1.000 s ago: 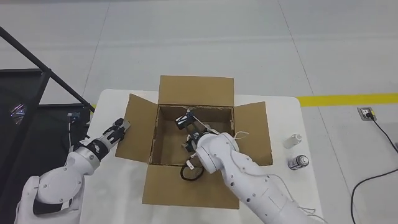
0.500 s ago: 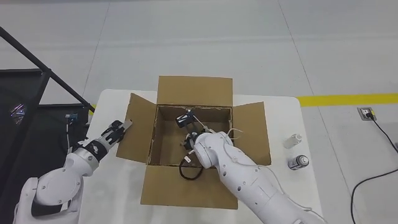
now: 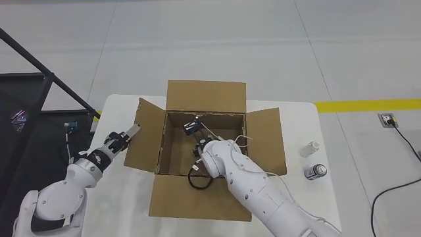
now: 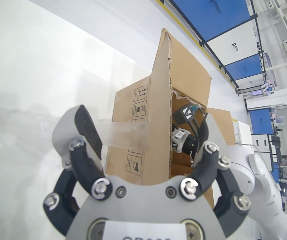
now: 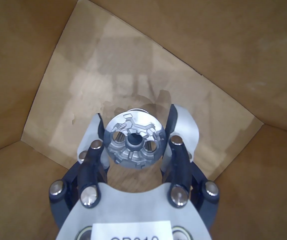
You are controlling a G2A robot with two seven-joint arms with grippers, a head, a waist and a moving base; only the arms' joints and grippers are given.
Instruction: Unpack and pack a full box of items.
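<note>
**Right gripper point(image 5: 136, 123) closes on a metal part point(image 5: 134, 139) inside the box point(image 3: 197, 201); left gripper point(image 4: 146, 136) spread at a flap**

Nearest the robot, the cardboard box sits open on the white table point(image 3: 131, 191) with its four flaps folded outward. The right gripper is down inside it, its fingers closing in on either side of the round, spoked metal part. The part is over the box floor, and whether it touches the floor I cannot tell. At the box's left side, the left gripper stands with its fingers wide apart, the torn edge of the left flap lining up with the gap between them. A clear strip point(image 4: 126, 136) runs from one finger pad toward the outer box wall. Farther off to the right, well apart from the box, a dark can point(image 3: 316, 171) and a white bottle point(image 3: 309, 148) sit near each other on the table.
</note>
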